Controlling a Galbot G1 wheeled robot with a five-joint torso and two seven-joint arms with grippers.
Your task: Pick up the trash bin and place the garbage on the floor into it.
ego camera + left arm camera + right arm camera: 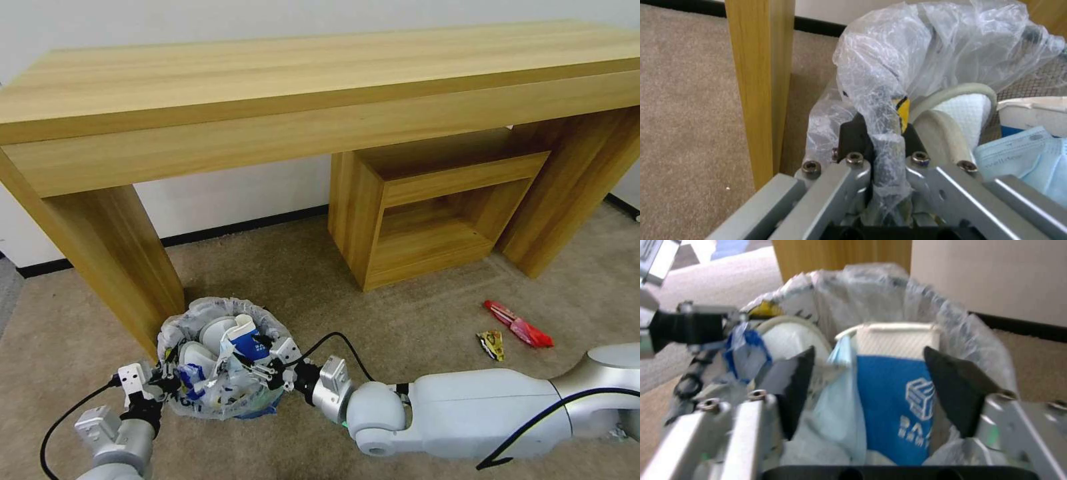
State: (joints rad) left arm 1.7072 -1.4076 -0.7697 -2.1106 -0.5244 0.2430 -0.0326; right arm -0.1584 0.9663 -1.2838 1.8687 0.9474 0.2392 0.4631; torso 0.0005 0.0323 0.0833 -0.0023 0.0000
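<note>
The trash bin, bag-lined, stands on the beige floor by a table leg and is stuffed with white slippers and a blue-white cup. My left gripper is shut on the bin's near-left rim; in the left wrist view it pinches the rim and bag beside a slipper. My right gripper hangs open over the bin's right side; in the right wrist view it has its dark fingers either side of the cup. Garbage lies at the right: a red wrapper and a yellow wrapper.
The wooden table's left leg stands right against the bin. A wooden cubby sits under the table between the bin and the wrappers. A blue face mask lies in the bin. Open carpet stretches in front of the cubby.
</note>
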